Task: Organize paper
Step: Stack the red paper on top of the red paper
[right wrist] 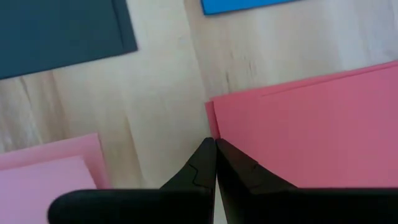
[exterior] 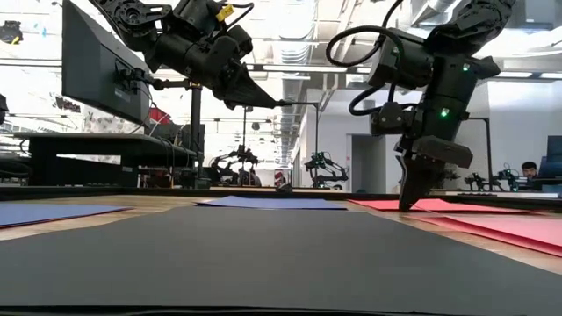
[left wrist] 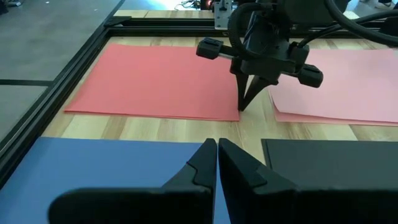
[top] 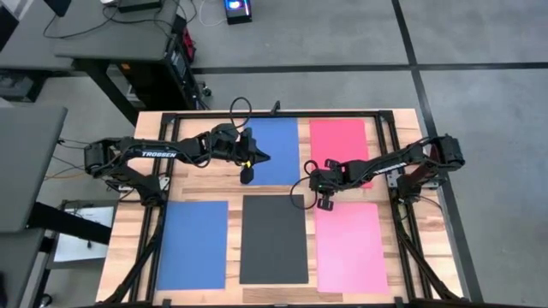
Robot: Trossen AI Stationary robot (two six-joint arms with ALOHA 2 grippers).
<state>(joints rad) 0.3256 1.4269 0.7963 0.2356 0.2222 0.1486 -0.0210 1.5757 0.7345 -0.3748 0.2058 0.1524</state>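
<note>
Pointing down at red sheet (top: pixel 341 139): right gripper (top: pixel 324 204)

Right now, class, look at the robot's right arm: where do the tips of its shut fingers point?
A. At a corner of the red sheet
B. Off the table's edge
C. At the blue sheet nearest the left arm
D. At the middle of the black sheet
A: the right arm's shut fingers come down at the corner of the red sheet, beside the pink sheet.
</note>
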